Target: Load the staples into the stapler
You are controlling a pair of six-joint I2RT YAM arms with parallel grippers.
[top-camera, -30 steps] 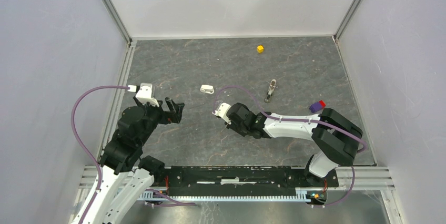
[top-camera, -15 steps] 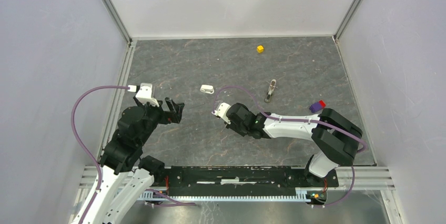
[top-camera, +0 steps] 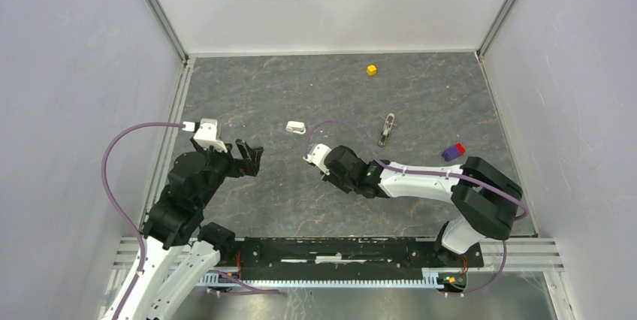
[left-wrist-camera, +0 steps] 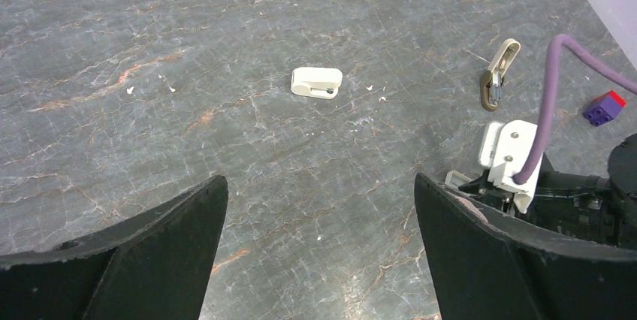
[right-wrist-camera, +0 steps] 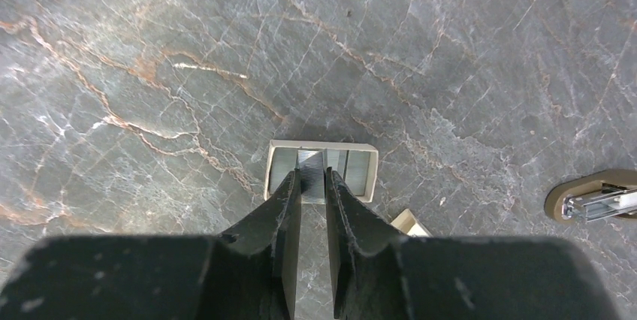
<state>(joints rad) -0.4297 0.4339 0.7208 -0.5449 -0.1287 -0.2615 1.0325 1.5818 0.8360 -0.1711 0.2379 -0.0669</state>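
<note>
**Right fingers down on the staples, left fingers wide**

The dark grey marbled stone tabletop (top-camera: 421, 95) fills the overhead view. The left gripper (left-wrist-camera: 319, 181), left of centre there, hangs with its fingers spread wide and nothing between them. The right gripper (right-wrist-camera: 313, 173), at centre, has its fingers nearly together, tips on the flat silvery-grey, pale-rimmed block of staples (right-wrist-camera: 357, 168); whether they pinch it cannot be told. The slim white hinged plastic stapler (top-camera: 387, 129) lies splayed open, upper right of centre, apart from the staples. A small white plastic piece (top-camera: 295, 127) lies above centre.
</note>
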